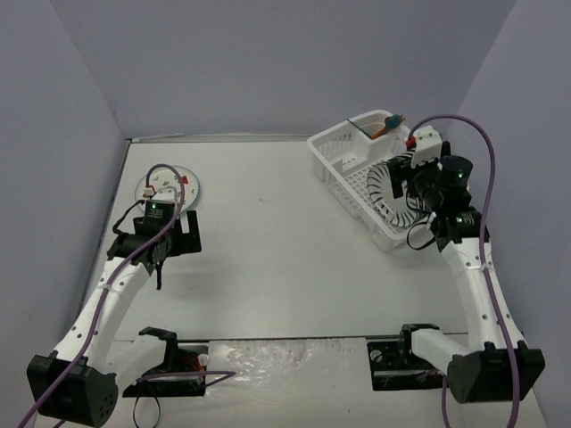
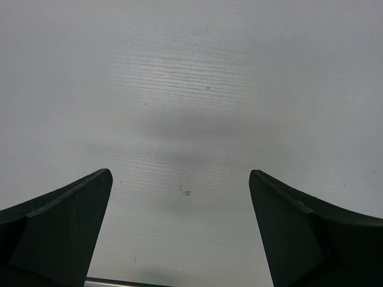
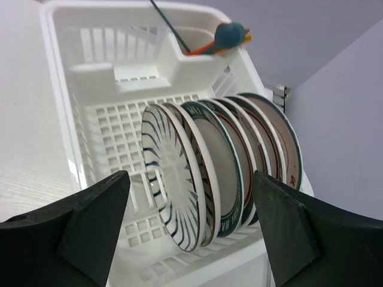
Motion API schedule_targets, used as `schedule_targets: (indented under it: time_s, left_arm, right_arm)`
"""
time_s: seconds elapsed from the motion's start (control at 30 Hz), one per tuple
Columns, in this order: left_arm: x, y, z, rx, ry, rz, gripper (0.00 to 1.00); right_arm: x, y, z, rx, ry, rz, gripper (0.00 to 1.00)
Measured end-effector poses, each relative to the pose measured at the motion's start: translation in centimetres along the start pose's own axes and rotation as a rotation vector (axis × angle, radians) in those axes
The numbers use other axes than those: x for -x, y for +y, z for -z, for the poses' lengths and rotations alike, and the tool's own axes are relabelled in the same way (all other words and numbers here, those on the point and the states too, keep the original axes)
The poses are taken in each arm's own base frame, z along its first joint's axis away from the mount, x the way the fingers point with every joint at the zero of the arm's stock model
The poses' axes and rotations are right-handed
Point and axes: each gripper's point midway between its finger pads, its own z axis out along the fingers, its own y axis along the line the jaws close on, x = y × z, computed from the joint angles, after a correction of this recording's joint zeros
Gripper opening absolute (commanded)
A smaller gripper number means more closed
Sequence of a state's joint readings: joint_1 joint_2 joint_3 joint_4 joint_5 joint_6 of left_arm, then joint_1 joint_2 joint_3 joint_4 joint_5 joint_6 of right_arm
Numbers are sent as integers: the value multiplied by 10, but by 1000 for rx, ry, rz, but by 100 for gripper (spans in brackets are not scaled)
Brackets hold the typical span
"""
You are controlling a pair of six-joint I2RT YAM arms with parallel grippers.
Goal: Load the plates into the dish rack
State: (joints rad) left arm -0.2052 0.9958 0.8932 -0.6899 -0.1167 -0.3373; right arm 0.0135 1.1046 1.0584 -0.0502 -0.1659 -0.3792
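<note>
While hanging just near and right of the dish rack [image 1: 326, 152], looks along its length with fingers spread wide and nothing between them: so much for the right gripper [image 3: 190, 179]. Standing on edge in the rack's slots, side by side, a tight row of plates [image 3: 239, 155]. Closest to the wrist camera, the black-striped plate [image 3: 167, 179], face turned toward the rack's left wall. Behind it, green rims and a thin red line, packed too close to call an exact count. Small dark marks along one green rim, too fine to read. Up at the rack's far corner, a cup [image 1: 368, 118] with a teal-and-orange utensil [image 3: 230, 36] leaning out of it.

Over to the left side now. Flat on the table [image 1: 285, 259] at the far left, a red-dotted plate [image 1: 194, 190], outside the rack and well apart from it. Just on the near side of that plate, the left gripper [image 2: 179, 176]: fingers wide apart, gripping nothing, pointed down at bare tabletop.
</note>
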Motion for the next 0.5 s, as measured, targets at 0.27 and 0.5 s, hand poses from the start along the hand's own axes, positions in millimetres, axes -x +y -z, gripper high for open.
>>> schedule_targets:
  time_s: [0.27, 0.5]
  left_arm:
    - [0, 0, -13, 24, 39, 156, 97]
    - [20, 48, -58, 150, 86, 518, 93]
  right_arm:
    - [55, 23, 31, 117, -222, -215, 98]
    - [62, 71, 34, 336, -321, -482, 100]
